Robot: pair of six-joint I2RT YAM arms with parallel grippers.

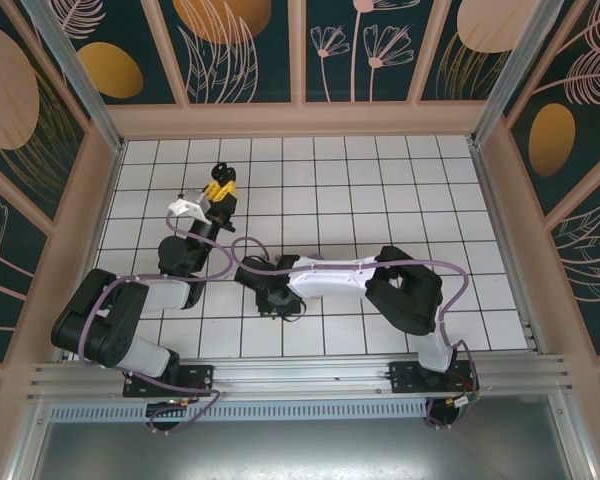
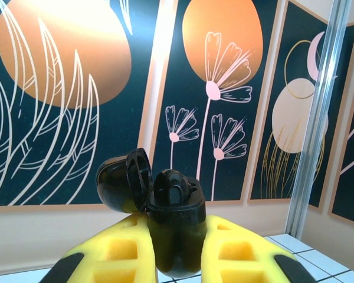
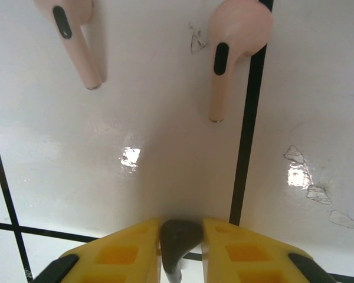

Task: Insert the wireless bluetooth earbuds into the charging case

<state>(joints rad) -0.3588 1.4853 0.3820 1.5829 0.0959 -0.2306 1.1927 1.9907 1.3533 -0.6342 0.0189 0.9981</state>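
The left pincer (image 2: 176, 227) was clenched on the black charging case (image 2: 176, 236), its yellow fingers (image 2: 121, 253) pressing the case from both sides. The case stood upright in the grasp, raised off the worktop (image 1: 380, 190), with its lid (image 2: 125, 180) swung open and tipped to the left. The open top faced the far wall (image 2: 59, 71) with its painted flowers. From above, this left pincer (image 1: 218, 192) sat in the far left part of the white-tiled worktop.

The right arm reached leftward across the near half of the tiles, and the right pincer (image 1: 272, 300) pointed down near the middle. In the right wrist view, the right pincer (image 3: 181, 227) was closed around a small dark rounded piece, apparently a black earbud (image 3: 178, 239), which filled the gap between the two yellow fingers just above the tile surface. Whether it was lifted clear of the tile cannot be told.

Beyond it on the white tile lay a pink earbud (image 3: 79, 47) at the far left and a second pink earbud (image 3: 239, 29) to its right, apart from each other, stems pointing toward the near side. The second one lay beside a dark grout line.
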